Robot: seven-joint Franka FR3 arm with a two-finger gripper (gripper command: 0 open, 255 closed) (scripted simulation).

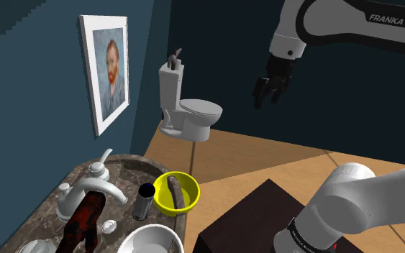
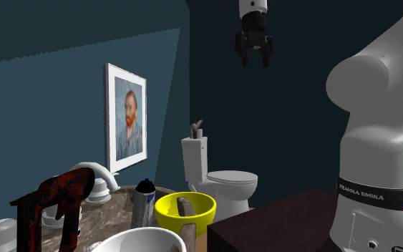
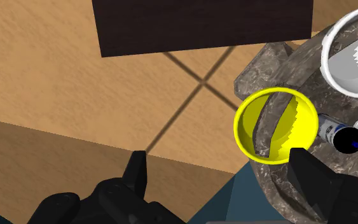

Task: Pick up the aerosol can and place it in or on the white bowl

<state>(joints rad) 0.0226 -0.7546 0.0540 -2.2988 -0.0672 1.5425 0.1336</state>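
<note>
Plainly, we note aerosol can (image 1: 144, 201) standing upright on marbled countertop (image 1: 125, 167): grey body, dark cap. Just beside it, yellow bowl (image 1: 168, 207) with dark curved piece (image 1: 174, 191) inside. White bowl (image 1: 150, 228) near can, toward shoulder view's lower edge. Faucet (image 1: 85, 190) on can's other side. Dark red object (image 1: 82, 223) next to white bowl. We see gripper (image 1: 269, 92) high in air, well apart from can, fingers spread, nothing between them. Toilet (image 1: 186, 108) and framed portrait (image 1: 106, 72) behind.

A yellow bowl (image 1: 177, 192) sits on the marbled counter (image 1: 132, 169), a toilet (image 1: 188, 109) beyond.
</note>
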